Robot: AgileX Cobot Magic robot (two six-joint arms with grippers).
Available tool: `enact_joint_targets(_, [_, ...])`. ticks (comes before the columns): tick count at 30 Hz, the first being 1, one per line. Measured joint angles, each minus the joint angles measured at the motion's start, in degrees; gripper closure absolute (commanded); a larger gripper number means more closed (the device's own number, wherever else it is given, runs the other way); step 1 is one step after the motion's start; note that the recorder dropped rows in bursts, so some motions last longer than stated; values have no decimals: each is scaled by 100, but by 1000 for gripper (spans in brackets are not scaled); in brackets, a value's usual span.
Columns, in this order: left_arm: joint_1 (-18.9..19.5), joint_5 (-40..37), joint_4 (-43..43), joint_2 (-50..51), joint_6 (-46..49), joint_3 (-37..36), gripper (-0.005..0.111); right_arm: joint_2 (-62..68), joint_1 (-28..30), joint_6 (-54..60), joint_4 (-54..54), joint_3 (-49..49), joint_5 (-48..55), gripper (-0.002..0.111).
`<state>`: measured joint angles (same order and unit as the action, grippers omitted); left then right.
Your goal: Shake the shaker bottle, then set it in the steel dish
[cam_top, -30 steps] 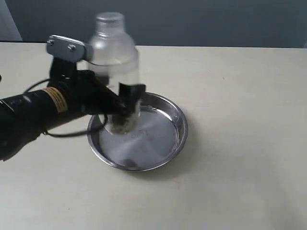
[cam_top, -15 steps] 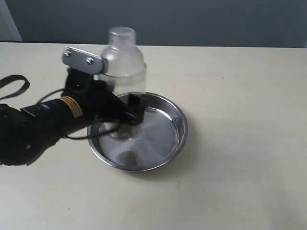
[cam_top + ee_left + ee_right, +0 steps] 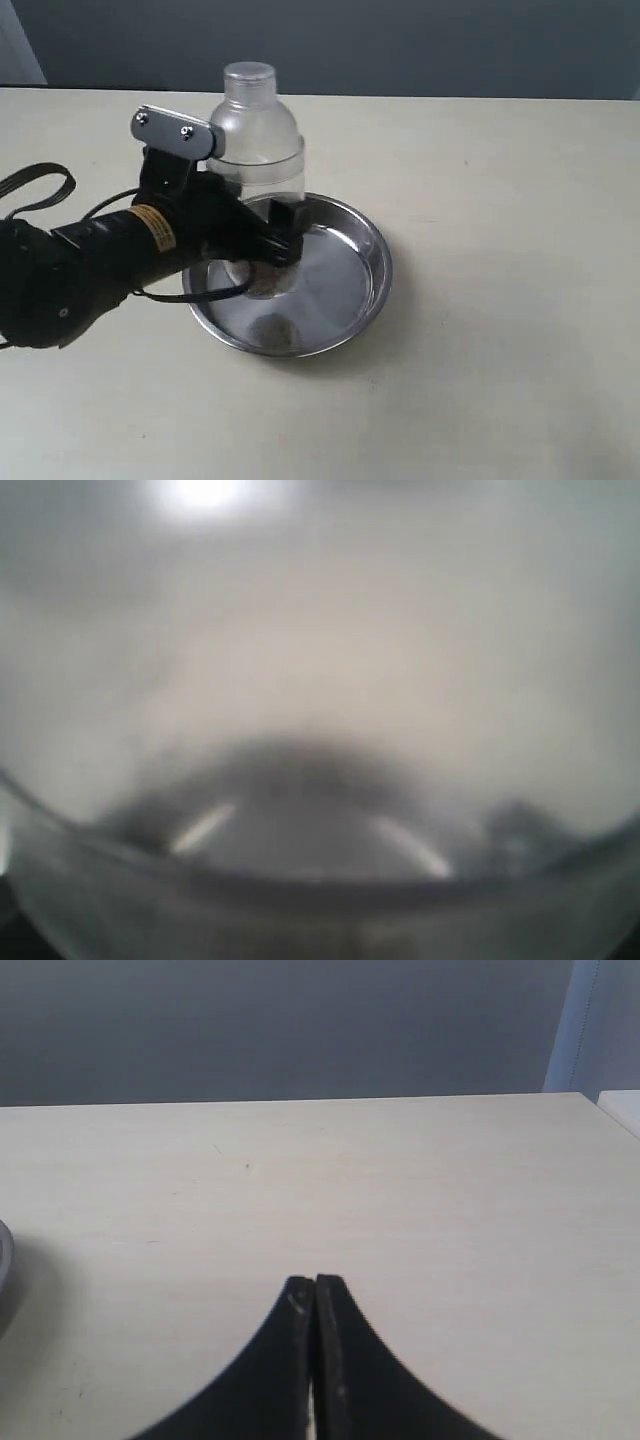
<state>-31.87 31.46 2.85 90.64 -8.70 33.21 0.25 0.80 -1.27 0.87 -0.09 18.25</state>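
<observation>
in the exterior view the left gripper [image 3: 265, 238] was clamped on the bottle [image 3: 258, 150] left of centre. only one black finger [image 3: 286, 222] showed, the other being hidden behind the clear wall. the black arm [image 3: 90, 260] covered the bottle's lower left side and the dish's [image 3: 350, 290] far-left rim. the bottle stood upright over the left part of the dish, but whether its base touched the floor of the dish could not be made out. a dim brownish patch showed low inside it. a cable [image 3: 30, 185] loop was cut off at the left edge.

the left wrist view was a blur, filled by the bottle [image 3: 320, 680] pressed close. no fingers showed there.

the right gripper [image 3: 315, 1305] appeared only in its own wrist view, tips pressed together, holding nothing, over bare table [image 3: 400, 1180]. just a sliver of the dish [image 3: 4, 1260] entered that frame.
</observation>
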Motion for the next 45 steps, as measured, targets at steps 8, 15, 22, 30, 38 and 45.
enact_joint_targets(8, [-103, -150, -437, 47, -157, 48, 106, 0, 0, 0, 0, 0, 0, 109])
enact_joint_targets(15, [-119, 439, -682, -837, -177, 671, 106, 0, 0, 0, 12, 0, 0, 109])
enact_joint_targets(22, [-147, -341, -1083, -704, -223, 572, 106, 0, 0, 0, 23, 0, 0, 109])
enact_joint_targets(30, [-171, 422, -630, 514, -190, 351, 106, 0, 0, 0, 23, 0, 0, 109])
enact_joint_targets(38, [-181, 578, -404, -615, 383, 919, 106, 0, 0, 0, 23, 0, 0, 109])
enact_joint_targets(45, [-181, -132, -285, -2, 407, 507, 106, 0, 0, 0, 23, 0, 0, 109])
